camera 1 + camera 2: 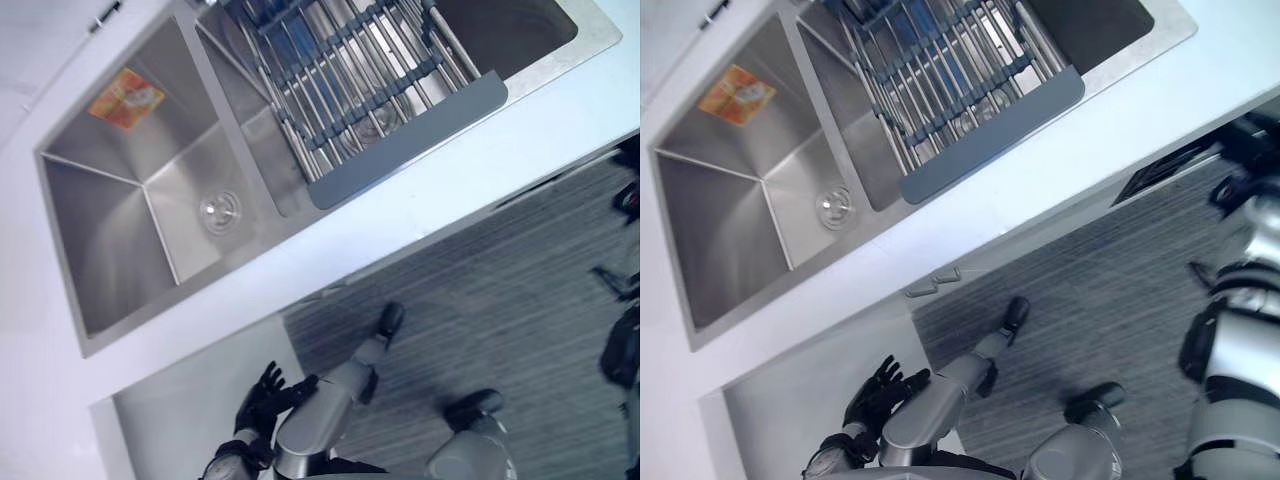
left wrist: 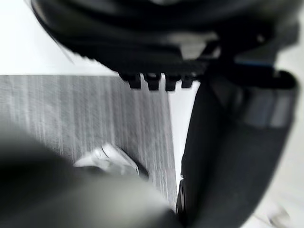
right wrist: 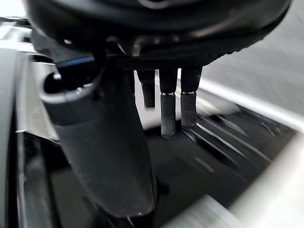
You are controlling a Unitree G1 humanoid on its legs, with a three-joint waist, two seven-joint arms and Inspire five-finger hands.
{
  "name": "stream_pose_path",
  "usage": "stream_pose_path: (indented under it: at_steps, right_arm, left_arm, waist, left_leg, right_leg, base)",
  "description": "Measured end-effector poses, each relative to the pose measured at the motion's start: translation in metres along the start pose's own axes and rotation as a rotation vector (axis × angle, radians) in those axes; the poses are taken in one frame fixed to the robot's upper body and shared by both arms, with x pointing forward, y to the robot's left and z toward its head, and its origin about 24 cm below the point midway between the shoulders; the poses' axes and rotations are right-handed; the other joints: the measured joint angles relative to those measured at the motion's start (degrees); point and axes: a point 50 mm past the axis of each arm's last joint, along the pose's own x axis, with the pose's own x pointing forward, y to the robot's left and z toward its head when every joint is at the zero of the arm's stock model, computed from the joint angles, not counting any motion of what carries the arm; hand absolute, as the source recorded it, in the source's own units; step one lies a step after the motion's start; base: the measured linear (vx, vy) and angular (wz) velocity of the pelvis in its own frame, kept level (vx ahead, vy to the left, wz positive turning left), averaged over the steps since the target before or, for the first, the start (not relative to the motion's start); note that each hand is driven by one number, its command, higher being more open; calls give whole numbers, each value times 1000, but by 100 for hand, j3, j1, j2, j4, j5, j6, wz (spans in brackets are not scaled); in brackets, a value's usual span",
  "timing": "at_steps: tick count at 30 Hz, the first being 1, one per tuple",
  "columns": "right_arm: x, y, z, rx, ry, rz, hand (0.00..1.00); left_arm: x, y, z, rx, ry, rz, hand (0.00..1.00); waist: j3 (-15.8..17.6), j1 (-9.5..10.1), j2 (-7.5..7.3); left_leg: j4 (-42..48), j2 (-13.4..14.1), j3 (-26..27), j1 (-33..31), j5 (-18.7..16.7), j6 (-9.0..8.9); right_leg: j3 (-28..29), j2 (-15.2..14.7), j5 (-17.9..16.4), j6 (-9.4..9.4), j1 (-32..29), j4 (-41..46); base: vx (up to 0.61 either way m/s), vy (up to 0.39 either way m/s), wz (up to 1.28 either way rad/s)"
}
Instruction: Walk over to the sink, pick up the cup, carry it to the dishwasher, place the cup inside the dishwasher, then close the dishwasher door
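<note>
The double steel sink (image 1: 130,250) is set in the white counter (image 1: 430,190). A roll-up drying rack (image 1: 350,80) lies across its right basin, and something blue (image 1: 290,40) shows under the bars. My left hand (image 1: 262,395) hangs low in front of the white cabinet front (image 1: 190,410), fingers spread and holding nothing. My right hand (image 3: 104,152) has straight fingers (image 3: 168,114) and hangs empty over a dark, glossy opening (image 3: 213,166). That arm shows at the far right (image 1: 1240,300), next to a dark slot under the counter edge (image 1: 1160,175).
The left basin holds a drain (image 1: 218,210) and has an orange sticker (image 1: 125,97) on its wall. A cabinet handle (image 1: 932,283) sits just under the counter edge. Grey striped floor (image 1: 480,310) stretches to the right of the cabinet.
</note>
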Motion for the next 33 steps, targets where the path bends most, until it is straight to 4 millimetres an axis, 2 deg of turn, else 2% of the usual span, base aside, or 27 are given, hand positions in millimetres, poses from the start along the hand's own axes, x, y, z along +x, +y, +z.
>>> stream_pose_path:
  at_steps: [1, 2, 3, 4, 5, 6, 7, 8, 9, 11, 13, 14, 15, 16, 17, 18, 20, 21, 22, 23, 25, 26, 27, 28, 29, 31, 33]
  right_arm:
    - [-10, -4, -25, 29, 59, 1, 100]
    - [-35, -10, -74, 67, 186, 2, 100]
    - [-50, -15, -96, 84, 245, -7, 100]
    - [-92, -30, -143, 141, 379, -69, 100]
    - [-109, -35, -159, 161, 427, -101, 100]
    - [-150, -49, -187, 202, 513, -193, 100]
    - [-164, -55, -195, 206, 538, -232, 100]
    - [-189, -67, -205, 199, 579, -303, 100]
    - [-203, -76, -209, 184, 604, -349, 100]
    - [-228, -93, -213, 126, 655, -422, 100]
    - [-242, -101, -215, 86, 690, -438, 100]
    - [-256, -105, -218, 60, 725, -445, 100]
    - [-265, -106, -221, 51, 754, -448, 100]
    - [-270, -106, -223, 49, 769, -451, 100]
    - [-278, -103, -227, 54, 802, -439, 100]
    - [-276, -99, -228, 52, 812, -405, 100]
    - [-269, -94, -227, 56, 796, -353, 100]
    - [-263, -90, -225, 59, 770, -317, 100]
    - [-261, -89, -224, 57, 761, -300, 100]
    - [-260, -86, -224, 57, 758, -273, 100]
    - [-258, -83, -225, 33, 761, -240, 100]
    - [-259, -81, -226, 27, 765, -231, 100]
    - [-265, -81, -229, 15, 791, -223, 100]
    - [-266, -81, -230, 7, 801, -218, 100]
    - [-261, -83, -228, -10, 795, -214, 100]
    - [-259, -88, -224, -37, 782, -219, 100]
    - [-268, -96, -226, -74, 841, -228, 100]
  left_arm:
    - [0, 2, 1, -16, -4, 14, 100]
    - [0, 7, 4, -37, -16, 36, 100]
    - [1, 8, 6, -45, -21, 42, 100]
    - [3, 9, 11, -77, -47, 58, 100]
    - [3, 11, 13, -98, -59, 67, 100]
    - [4, 13, 16, -149, -83, 91, 100]
    - [3, 15, 17, -170, -91, 105, 100]
    - [1, 22, 14, -209, -94, 138, 100]
    - [0, 26, 13, -229, -93, 159, 100]
    - [-2, 31, 7, -251, -77, 201, 100]
    - [-4, 35, 6, -233, -66, 222, 100]
    - [-4, 36, 8, -193, -63, 238, 100]
    - [-3, 34, 8, -155, -59, 246, 100]
    - [-2, 32, 9, -133, -53, 247, 100]
    - [0, 30, 10, -78, -39, 246, 100]
    - [0, 31, 8, -43, -19, 259, 100]
    - [-2, 32, 1, -8, 26, 285, 100]
    - [-2, 32, -4, 6, 55, 294, 100]
    - [-2, 31, -6, 10, 62, 296, 100]
    - [-3, 30, -7, 7, 69, 295, 100]
    - [-3, 29, -8, 38, 75, 288, 100]
    - [-4, 31, -8, 42, 79, 291, 100]
    - [-7, 41, -5, 39, 69, 320, 100]
    - [-8, 43, -6, 36, 79, 332, 100]
    - [-8, 41, -11, 26, 95, 334, 100]
    - [-13, 38, -24, -16, 115, 351, 100]
    - [-17, 37, -29, -63, 106, 374, 100]
  waist:
    - [-19, 2, -62]
    - [5, 1, -262]
    - [-25, -5, -278]
    - [-45, -7, -449]
    - [-48, -11, -521]
    - [-126, -15, -694]
    - [-173, -24, -779]
    - [-290, -55, -916]
    - [-404, -102, -994]
    - [-679, -136, -1148]
    - [-896, -138, -1268]
    - [-1071, -141, -1400]
    - [-1151, -145, -1461]
    - [-1211, -163, -1439]
    - [-1359, -237, -1411]
    - [-1484, -295, -1401]
    - [-1652, -285, -1367]
    - [-1719, -301, -1284]
    - [-1737, -305, -1250]
    - [-1783, -314, -1190]
    - [-1807, -316, -1184]
    - [-1839, -320, -1236]
    - [-1998, -312, -1534]
    - [-2037, -283, -1574]
    - [-2039, -278, -1366]
    - [-2138, -372, -1130]
    - [-2187, -361, -1045]
  left_leg:
    - [-7, 46, 82, 3, -6, -2]
    - [-9, 141, 153, 11, -11, -3]
    - [-8, 176, 171, 25, -15, -3]
    - [14, 271, 312, 65, -67, -14]
    - [41, 312, 350, 90, -111, -12]
    - [166, 408, 476, 124, -298, -50]
    - [211, 465, 587, 158, -406, 0]
    - [275, 639, 964, 240, -577, 6]
    - [315, 781, 1263, 339, -661, -2]
    - [326, 952, 1418, 620, -799, -14]
    - [342, 958, 1434, 775, -888, -19]
    - [363, 946, 1436, 966, -973, -6]
    - [403, 916, 1238, 1194, -1028, 19]
    - [426, 921, 1062, 1255, -1039, 29]
    - [522, 979, 679, 1286, -1087, 75]
    - [608, 967, 431, 1347, -1127, 25]
    - [541, 909, 163, 1595, -1162, 21]
    - [505, 907, -70, 1761, -1269, 56]
    - [514, 916, -178, 1828, -1299, 32]
    - [589, 948, -440, 1902, -1410, -16]
    - [843, 993, -798, 1906, -1654, -149]
    - [1068, 1007, -837, 1863, -1831, -240]
    - [1507, 924, -592, 1713, -2143, -485]
    - [1715, 896, -546, 1682, -2244, -629]
    - [1980, 1083, -458, 1641, -2388, -713]
    - [2026, 1377, -122, 1604, -2408, -785]
    - [1756, 1527, -78, 1760, -2290, -936]
  right_leg:
    - [30, 30, 31, -22, -18, -10]
    - [114, 95, 143, -37, -68, -22]
    - [148, 128, 193, -50, -69, -28]
    - [213, 196, 297, -178, -67, -29]
    - [262, 226, 346, -243, -67, -29]
    - [382, 289, 512, -288, -66, -30]
    - [457, 315, 588, -326, -64, -30]
    - [566, 370, 756, -405, -37, -29]
    - [683, 425, 911, -432, 4, -29]
    - [975, 548, 1294, -503, 118, 47]
    - [1215, 550, 1443, -523, 153, 254]
    - [1705, 530, 1628, -505, 153, 621]
    - [2202, 531, 1980, -437, 133, 1074]
    - [2415, 569, 1929, -317, 51, 1329]
    - [2667, 814, 979, 19, -47, 1667]
    - [2670, 1063, 282, 11, -92, 1665]
    - [2645, 1281, -275, -65, -139, 1260]
    - [2705, 1411, -427, -143, -181, 921]
    - [2817, 1471, -461, -183, -230, 776]
    - [3161, 1607, -481, -216, -358, 556]
    - [3757, 1776, -436, -186, -491, 218]
    - [4025, 1840, -294, -150, -490, -101]
    - [4380, 1687, 615, -157, -442, -406]
    - [4384, 1591, 249, 117, -339, -342]
    - [4246, 1729, 75, 41, -214, -317]
    - [3921, 1901, -11, -50, -8, -420]
    - [3734, 1985, -51, -115, 173, -518]
  base:
    - [-7, -94, -23]
    - [30, -75, -25]
    - [80, -104, -30]
    - [81, -82, -22]
    - [109, -91, -39]
    - [72, -45, -43]
    - [74, -43, -58]
    - [59, -46, -48]
    - [81, -59, -42]
    - [109, -53, -27]
    - [154, -23, 6]
    - [218, -17, 62]
    - [215, -19, 84]
    - [219, -76, 119]
    - [200, -106, 130]
    - [171, -110, 122]
    - [173, -97, 93]
    - [175, -118, 91]
    - [150, -151, 101]
    - [107, -149, 90]
    - [140, -268, 115]
    - [172, -368, 136]
    - [134, -312, 104]
    - [189, -443, 81]
    - [140, -359, 49]
    - [139, -333, 57]
    - [79, -191, 37]
